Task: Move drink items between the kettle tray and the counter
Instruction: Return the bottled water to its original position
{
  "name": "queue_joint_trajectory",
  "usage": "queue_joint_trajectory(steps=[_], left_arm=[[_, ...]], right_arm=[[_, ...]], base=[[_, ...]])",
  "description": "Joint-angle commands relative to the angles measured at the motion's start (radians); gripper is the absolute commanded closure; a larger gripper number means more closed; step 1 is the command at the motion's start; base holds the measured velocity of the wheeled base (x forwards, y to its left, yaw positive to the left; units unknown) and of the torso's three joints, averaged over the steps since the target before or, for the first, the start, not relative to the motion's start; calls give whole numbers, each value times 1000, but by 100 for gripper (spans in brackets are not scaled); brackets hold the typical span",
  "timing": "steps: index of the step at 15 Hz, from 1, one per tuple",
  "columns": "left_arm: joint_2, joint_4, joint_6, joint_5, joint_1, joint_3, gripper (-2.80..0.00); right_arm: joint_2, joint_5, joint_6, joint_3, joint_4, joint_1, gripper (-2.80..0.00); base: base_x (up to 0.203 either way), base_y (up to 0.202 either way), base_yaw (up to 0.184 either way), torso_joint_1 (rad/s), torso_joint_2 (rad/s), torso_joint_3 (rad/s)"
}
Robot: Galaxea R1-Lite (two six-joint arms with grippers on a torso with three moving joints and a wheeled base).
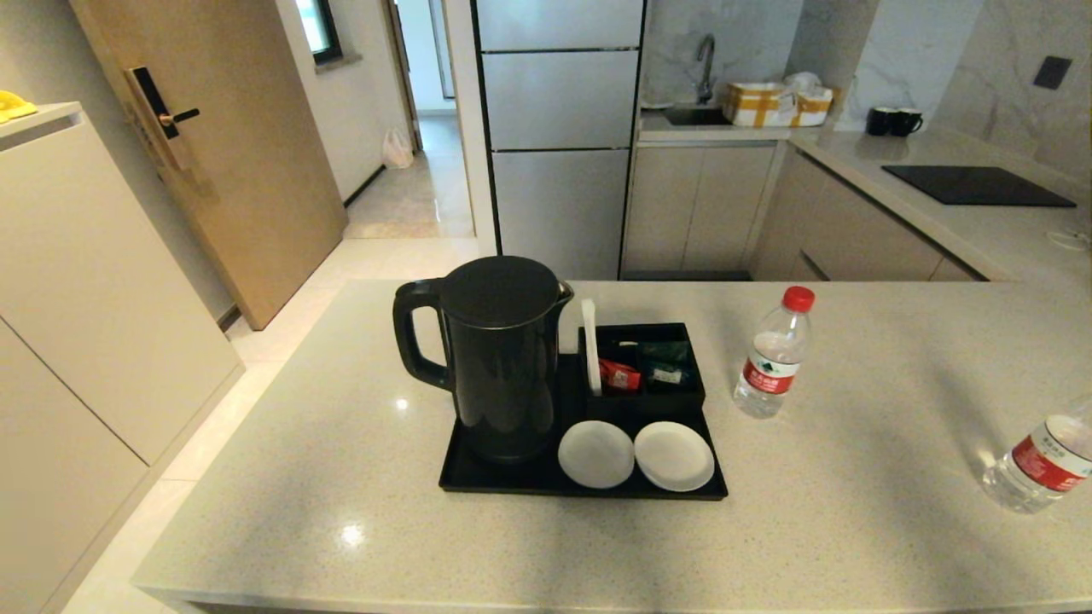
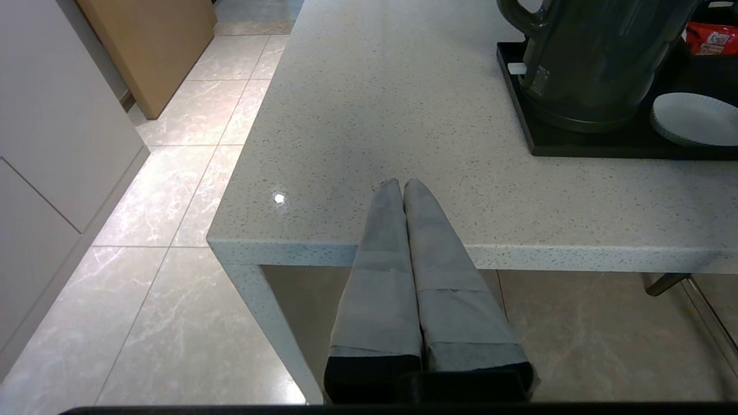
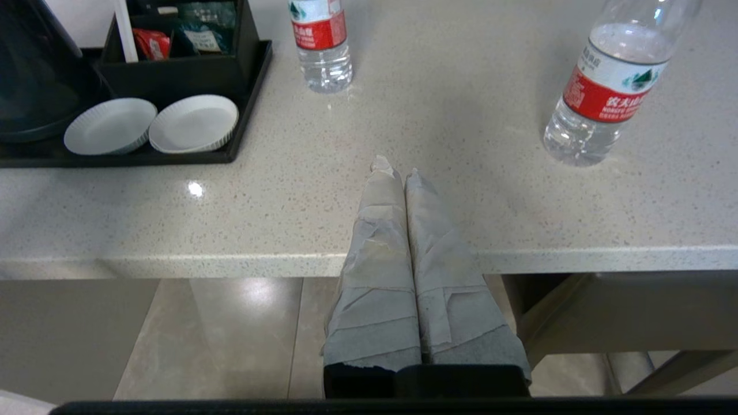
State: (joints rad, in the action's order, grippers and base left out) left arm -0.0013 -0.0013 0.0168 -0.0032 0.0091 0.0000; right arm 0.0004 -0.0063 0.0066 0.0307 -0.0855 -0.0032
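Counter: a broad light grey speckled stone countertop [image 1: 358, 477] with a glossy surface, carrying the tray and both bottles.
Kettle tray: a flat rectangular black tray with a low rim [image 1: 503, 484], holding a tall black electric kettle [image 1: 499, 358], a black compartment box [image 1: 641, 401] with small red and green sachets [image 1: 620, 374], and two round white coasters [image 1: 636, 454] side by side at its near edge.
Nearer-tray bottle: a small clear plastic water bottle with a red cap and red-and-white label [image 1: 774, 353], upright on the counter just right of the tray.
Far bottle: a second bottle of the same kind [image 1: 1036, 467], on the counter well to the right, near the view's edge.
Left gripper [image 2: 402, 183]: grey-wrapped fingers pressed together, holding nothing, at the counter's near edge left of the tray.
Right gripper [image 3: 396, 167]: fingers likewise closed and empty, at the near edge between tray and far bottle.
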Motion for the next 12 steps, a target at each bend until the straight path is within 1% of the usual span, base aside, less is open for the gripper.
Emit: queue_joint_trajectory(steps=[1,3,4,7,9,10,11,12], left_arm=[[1,0,0,-1,0,2,0],[1,0,0,0,0,2,0],[1,0,0,0,0,2,0],[1,0,0,0,0,2,0],[1,0,0,0,0,2,0],[1,0,0,0,0,2,0],[1,0,0,-1,0,2,0],[1,0,0,0,2,2,0]], right_arm=[[15,-16,5,60,-25,0,0],[100,-29,53,225,-107,0,0],[143,-32,81,279,-146,0,0],[310,-49,99,492,-260,-19,0],[434,-93,105,512,-303,-35,0],[501,-114,110,499,-295,-39,0],[563,-130,118,480,-257,-42,0],[642,-151,128,455,-165,-45,0]], base=[[0,0,0,0,0,0],[0,0,0,0,0,0],[0,0,0,0,0,0],[0,0,0,0,0,0],[0,0,0,0,0,0],[0,0,0,0,0,0],[0,0,0,0,0,0],[0,0,0,0,0,0]])
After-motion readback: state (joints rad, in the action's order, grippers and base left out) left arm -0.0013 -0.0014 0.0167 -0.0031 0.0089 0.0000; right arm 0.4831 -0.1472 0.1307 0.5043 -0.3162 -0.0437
